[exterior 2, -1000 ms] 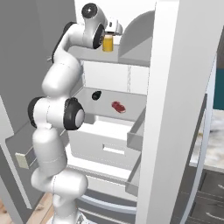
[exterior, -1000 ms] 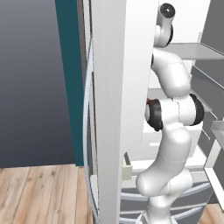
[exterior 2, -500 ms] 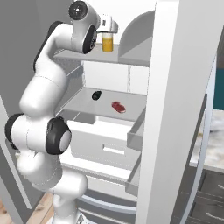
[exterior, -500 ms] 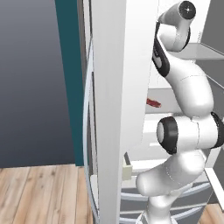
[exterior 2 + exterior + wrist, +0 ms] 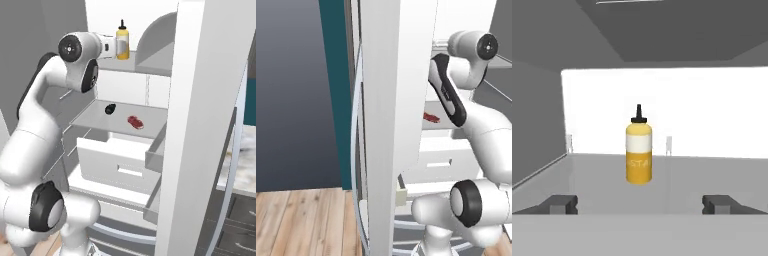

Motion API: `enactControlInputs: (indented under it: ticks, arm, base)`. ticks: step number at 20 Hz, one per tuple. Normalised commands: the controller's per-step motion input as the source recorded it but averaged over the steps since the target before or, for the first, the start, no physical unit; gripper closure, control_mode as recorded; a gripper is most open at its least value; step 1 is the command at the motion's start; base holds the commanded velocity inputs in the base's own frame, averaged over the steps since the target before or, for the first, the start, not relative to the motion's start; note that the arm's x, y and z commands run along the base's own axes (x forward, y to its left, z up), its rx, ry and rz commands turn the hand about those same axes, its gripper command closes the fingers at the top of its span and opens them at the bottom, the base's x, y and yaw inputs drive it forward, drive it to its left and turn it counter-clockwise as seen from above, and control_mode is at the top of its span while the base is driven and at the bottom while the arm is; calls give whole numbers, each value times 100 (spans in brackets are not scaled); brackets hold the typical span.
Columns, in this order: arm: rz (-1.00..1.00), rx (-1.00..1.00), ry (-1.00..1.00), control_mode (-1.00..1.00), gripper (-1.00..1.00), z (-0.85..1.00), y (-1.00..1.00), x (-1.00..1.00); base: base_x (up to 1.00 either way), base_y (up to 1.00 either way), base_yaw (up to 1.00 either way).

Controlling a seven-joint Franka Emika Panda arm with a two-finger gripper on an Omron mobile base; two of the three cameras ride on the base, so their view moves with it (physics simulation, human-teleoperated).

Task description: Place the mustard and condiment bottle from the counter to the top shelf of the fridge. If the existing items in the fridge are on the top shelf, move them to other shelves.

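Small yellow mustard squeeze bottle (image 5: 638, 150) stands upright on pale grey top shelf (image 5: 712, 172). My jaws gape wide, empty. Likely light, squashy; I'd grip mid-body.

Faint embossed letters "STA" show on the mustard (image 5: 638, 152) bottle's lower body

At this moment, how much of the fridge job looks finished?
Done: the mustard stands upright on the top shelf, and the black ball and red piece lie on the shelf below. In hand: nothing; the pincer is open in front of the mustard, apart from it. Left: the condiment bottle, which is not on the top shelf.
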Motion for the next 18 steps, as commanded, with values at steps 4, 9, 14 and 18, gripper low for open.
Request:
enactControlInputs:
  ticks: [4, 9, 14, 18]
  arm:
    - [0, -9, 0, -100, -100, 4, 1, -100]
    - [0, -9, 3, -100, -100, 0, 0, -100]
    - [0, -8, 9, -100, -100, 0, 0, -100]
    - [0, -11, 14, -100, -100, -2, 0, -100]
  base:
    - [0, 0, 0]
    - [0, 0, 0]
    - [0, 0, 0]
    - [0, 0, 0]
